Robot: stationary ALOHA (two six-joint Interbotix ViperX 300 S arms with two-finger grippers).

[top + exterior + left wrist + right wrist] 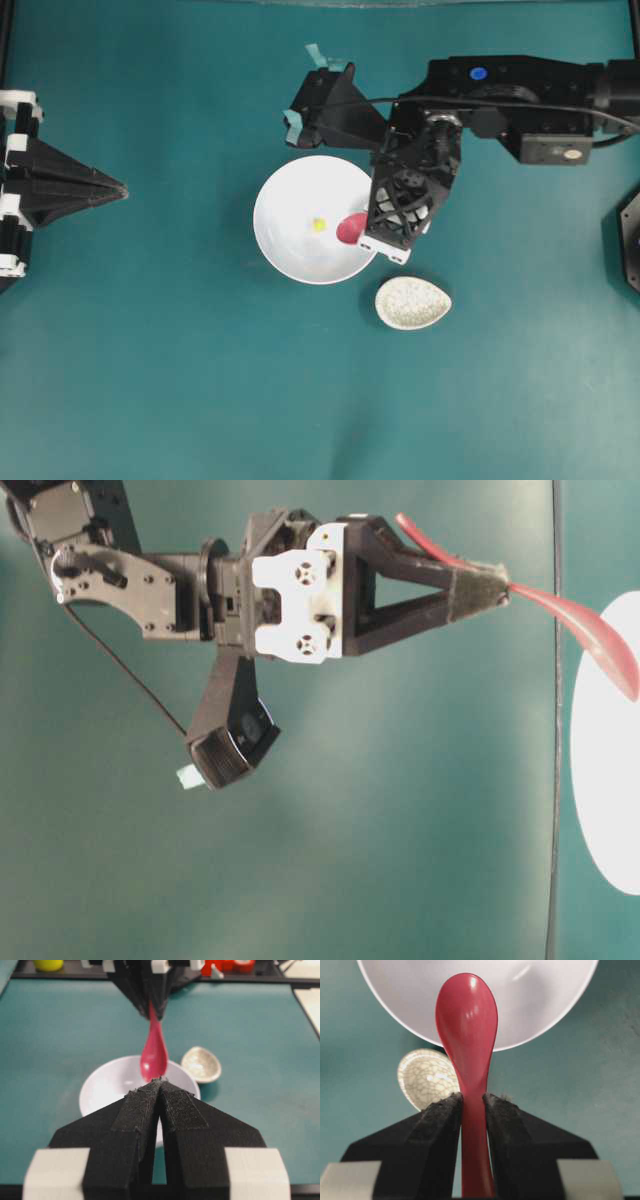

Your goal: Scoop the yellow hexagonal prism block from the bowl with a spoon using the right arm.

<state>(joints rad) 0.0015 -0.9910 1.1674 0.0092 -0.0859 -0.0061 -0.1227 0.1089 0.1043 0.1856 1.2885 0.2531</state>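
Tiny yellow block (319,224), sitting on the floor of the big white bowl (290,200), close to the middle. Just beside it, to the right in the overhead view, the red spoon (351,228), scoop end over the bowl just inside its right rim. Not touching the block yet; a small gap between them. Long line of the spoon running straight from the scoop back to the handle, pointing across the bowl toward the block. Handle squeezed tight between the black pads of the right gripper (472,1105), scoop reaching forward over the bowl's edge. So, probably: down into the bowl, then a push to the left to slide the scoop under the block.

Little speckled dish (413,302) just outside the bowl, lower right, out of the way. Left gripper (118,187) far off at the left edge, pinched closed on nothing, much farther from the block than the right one.
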